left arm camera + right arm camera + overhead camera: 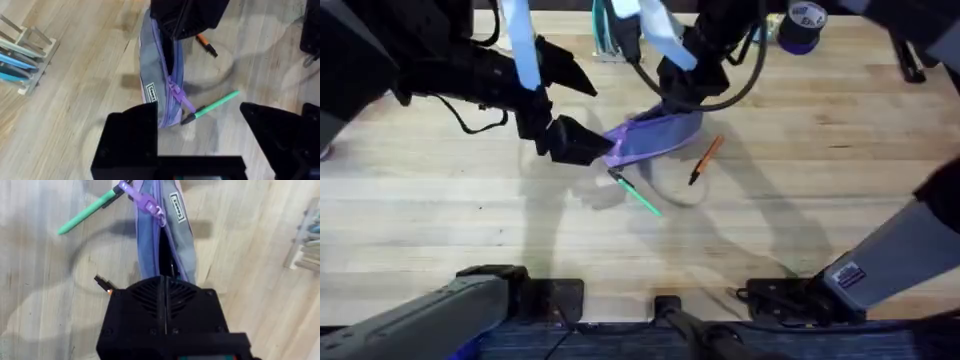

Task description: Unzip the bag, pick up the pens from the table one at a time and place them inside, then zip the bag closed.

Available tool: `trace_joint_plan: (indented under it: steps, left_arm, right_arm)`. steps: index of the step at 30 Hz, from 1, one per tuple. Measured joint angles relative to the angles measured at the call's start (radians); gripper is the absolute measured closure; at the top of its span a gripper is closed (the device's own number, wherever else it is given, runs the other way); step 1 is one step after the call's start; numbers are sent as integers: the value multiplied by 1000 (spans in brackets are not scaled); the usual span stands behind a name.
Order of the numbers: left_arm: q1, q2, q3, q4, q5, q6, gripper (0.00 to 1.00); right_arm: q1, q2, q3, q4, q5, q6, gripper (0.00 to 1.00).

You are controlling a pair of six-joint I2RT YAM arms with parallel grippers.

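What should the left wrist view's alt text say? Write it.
A lavender-purple fabric pencil pouch lies on a light wooden butcher-block table, zipper partly open, the right arm's black end effector at its far end. A bright green pen lies beside the zipper pull.

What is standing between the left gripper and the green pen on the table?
Nothing visible. In the left wrist view the open left gripper looks slantwise down towards the green pen, which lies bare on the table beside the zipper end of the bag. The bag touches the pen's black end but does not cover it.

orange pen (101,283) mostly hidden (behind gripper)
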Motion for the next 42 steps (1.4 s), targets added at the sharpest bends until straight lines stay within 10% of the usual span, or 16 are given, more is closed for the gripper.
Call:
trace_joint_plan:
  steps: [25,28,33,42]
  left_arm:
    - [0,0,0,0,0,0,6]
    - [0,0,0,0,0,0,8]
    - [0,0,0,0,0,0,8]
    - [0,0,0,0,0,0,8]
  right_arm:
    - [0,173,0,127,-6,0,959]
    - [0,173,0,127,-7,-2,761]
    - [-1,173,0,128,-3,-3,55]
    - [-1,173,0,127,-3,6,6]
